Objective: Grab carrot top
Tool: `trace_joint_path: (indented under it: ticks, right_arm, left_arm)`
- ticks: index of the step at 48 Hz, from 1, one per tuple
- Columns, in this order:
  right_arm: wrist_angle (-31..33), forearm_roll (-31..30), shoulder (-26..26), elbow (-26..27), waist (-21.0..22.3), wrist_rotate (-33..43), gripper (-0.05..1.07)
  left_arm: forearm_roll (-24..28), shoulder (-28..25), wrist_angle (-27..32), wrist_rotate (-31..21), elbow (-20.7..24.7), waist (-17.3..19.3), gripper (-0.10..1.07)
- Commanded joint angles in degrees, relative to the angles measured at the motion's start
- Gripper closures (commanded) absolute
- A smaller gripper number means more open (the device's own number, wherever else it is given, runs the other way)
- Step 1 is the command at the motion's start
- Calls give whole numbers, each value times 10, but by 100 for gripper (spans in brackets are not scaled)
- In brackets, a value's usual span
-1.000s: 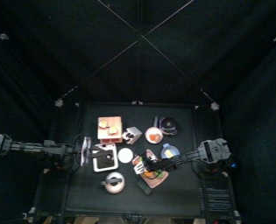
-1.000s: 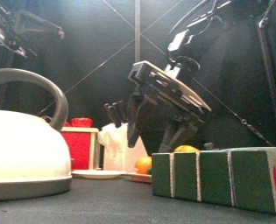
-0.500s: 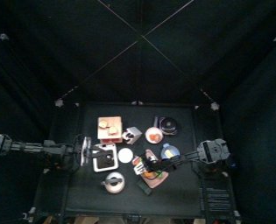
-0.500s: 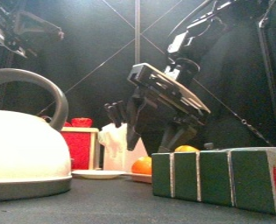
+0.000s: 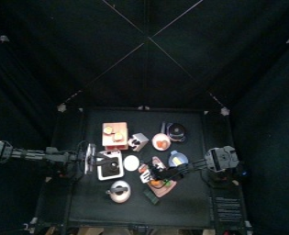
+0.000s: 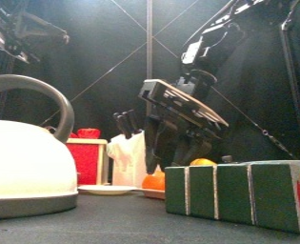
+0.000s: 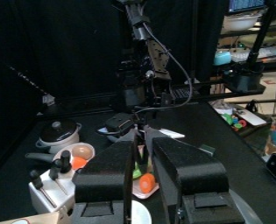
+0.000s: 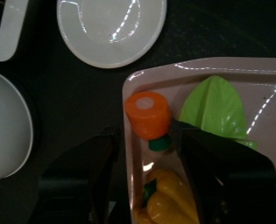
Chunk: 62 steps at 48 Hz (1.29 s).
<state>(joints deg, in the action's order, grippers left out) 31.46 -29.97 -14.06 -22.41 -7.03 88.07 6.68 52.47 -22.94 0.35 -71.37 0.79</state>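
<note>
While the left arm rested at the table's left side, the right arm worked over the tray.

Right gripper: the right gripper [image 8: 152,162] pointed down over the tray, jaws apart, one on each side of the carrot, not clamped on it.
Carrot: the carrot [image 8: 150,115], a short orange piece, lay in the tray just ahead of the jaws' gap.
Carrot top: the carrot top [image 8: 161,143], a small dark green bit at the carrot's end, sat between the two jaws; whether either jaw touched it could not be told.
Tray: the tray [image 8: 210,70], pale pink, also held a leaf and a yellow piece.
Leaf: the leaf [image 8: 220,108], light green, lay just beside the carrot.
Yellow piece: the yellow piece [image 8: 169,198] lay in the tray between the jaws, near the camera.
Plate: the plate [image 8: 110,31], white, sat on the table just beside the tray.
Kettle: the kettle [image 6: 25,162], white with a dark handle, stood at the front left of the table.
Blocks: the blocks [image 6: 241,193], dark green, stood at the front right.
Left gripper: the left gripper [image 7: 144,179] hung above the table, jaws only slightly apart and holding nothing.
</note>
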Motion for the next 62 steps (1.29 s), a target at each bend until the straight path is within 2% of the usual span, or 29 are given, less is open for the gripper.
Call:
trace_joint_path:
  ticks: [1,43,55,62]
  right_arm:
    - [4,-5,4,4,7,0,23]
    - [8,-19,-11,5,11,-1,26]
    - [20,-20,1,5,8,-1,37]
    - [20,-19,12,7,7,-1,39]
  left_arm:
    - [1,-1,-6,2,8,2,38]
    - [0,-1,-5,2,8,1,38]
    - [0,-1,-5,1,8,2,38]
    - [0,-1,-5,1,8,2,38]
